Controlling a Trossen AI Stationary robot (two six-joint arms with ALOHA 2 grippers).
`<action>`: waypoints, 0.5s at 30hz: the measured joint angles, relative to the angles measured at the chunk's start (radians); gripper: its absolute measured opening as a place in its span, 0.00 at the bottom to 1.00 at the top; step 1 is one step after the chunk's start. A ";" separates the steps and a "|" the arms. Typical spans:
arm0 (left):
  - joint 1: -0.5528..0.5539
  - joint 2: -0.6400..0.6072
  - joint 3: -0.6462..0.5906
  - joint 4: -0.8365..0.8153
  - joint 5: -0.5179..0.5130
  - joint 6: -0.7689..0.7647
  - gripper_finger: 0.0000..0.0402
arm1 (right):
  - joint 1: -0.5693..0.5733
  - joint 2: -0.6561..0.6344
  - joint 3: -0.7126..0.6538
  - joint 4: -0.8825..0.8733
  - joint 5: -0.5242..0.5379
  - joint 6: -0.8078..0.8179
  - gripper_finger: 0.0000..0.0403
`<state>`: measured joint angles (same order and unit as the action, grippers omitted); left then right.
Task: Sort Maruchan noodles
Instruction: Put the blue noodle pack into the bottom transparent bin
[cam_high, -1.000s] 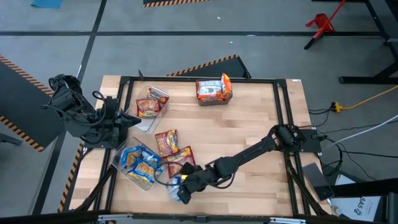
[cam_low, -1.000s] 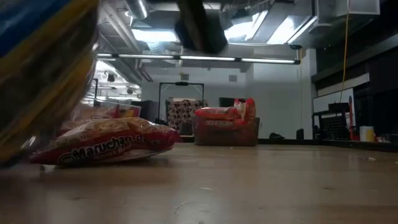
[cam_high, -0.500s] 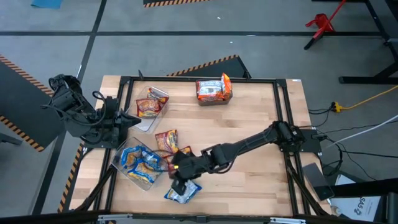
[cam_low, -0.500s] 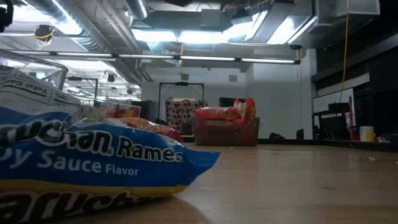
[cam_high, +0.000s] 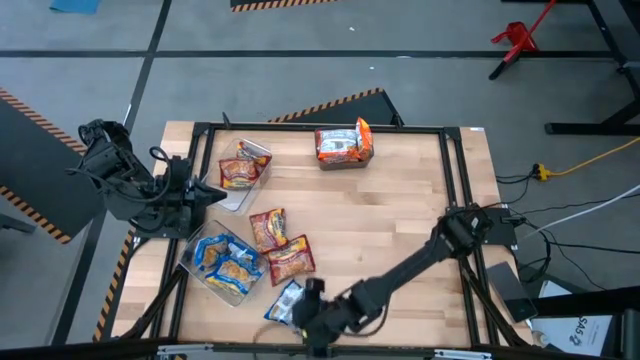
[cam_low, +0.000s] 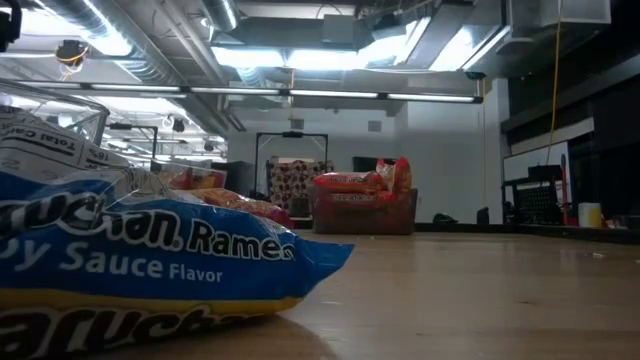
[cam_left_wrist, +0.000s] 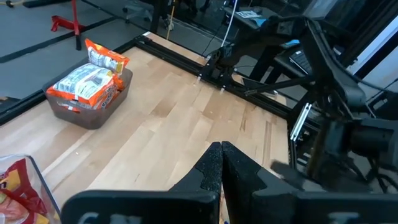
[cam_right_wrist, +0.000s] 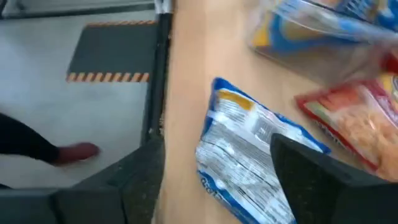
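Observation:
A blue-and-white Maruchan packet (cam_high: 284, 301) lies flat on the table near the front edge, label side toward the low view (cam_low: 150, 250). My right gripper (cam_high: 312, 318) is open just right of it; in its wrist view the packet (cam_right_wrist: 245, 155) lies between the spread fingers (cam_right_wrist: 214, 148). Two red-orange packets (cam_high: 268, 228) (cam_high: 290, 262) lie flat beyond it. A clear bin (cam_high: 222, 262) holds blue packets. My left gripper (cam_left_wrist: 221, 148) is shut and empty at the table's left edge (cam_high: 195, 195).
A clear bin (cam_high: 242, 170) with a red packet stands at the far left. Another bin (cam_high: 343, 146) with orange packets stands at the far middle. A black frame (cam_high: 455, 200) runs around the table. Bare wood spreads over the right half.
The blue packet, held up near the low camera a second ago, now lies flat on the table near the front edge. My right gripper has let go of it and gone toward the table's near edge.

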<state>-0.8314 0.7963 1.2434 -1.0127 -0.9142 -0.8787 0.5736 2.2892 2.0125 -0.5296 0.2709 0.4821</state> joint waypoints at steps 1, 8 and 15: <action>0.000 0.000 0.000 0.000 0.001 0.000 0.00 | 0.007 0.013 0.000 0.042 0.009 -0.037 0.70; 0.000 0.000 0.000 -0.008 0.003 0.000 0.00 | 0.006 0.106 0.002 0.111 -0.009 -0.095 0.73; 0.000 0.000 0.000 -0.009 0.003 0.000 0.00 | 0.010 0.175 0.003 0.117 -0.003 -0.128 0.73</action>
<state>-0.8318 0.7959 1.2430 -1.0218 -0.9108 -0.8783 0.5838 2.4646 2.0159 -0.4121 0.2675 0.3542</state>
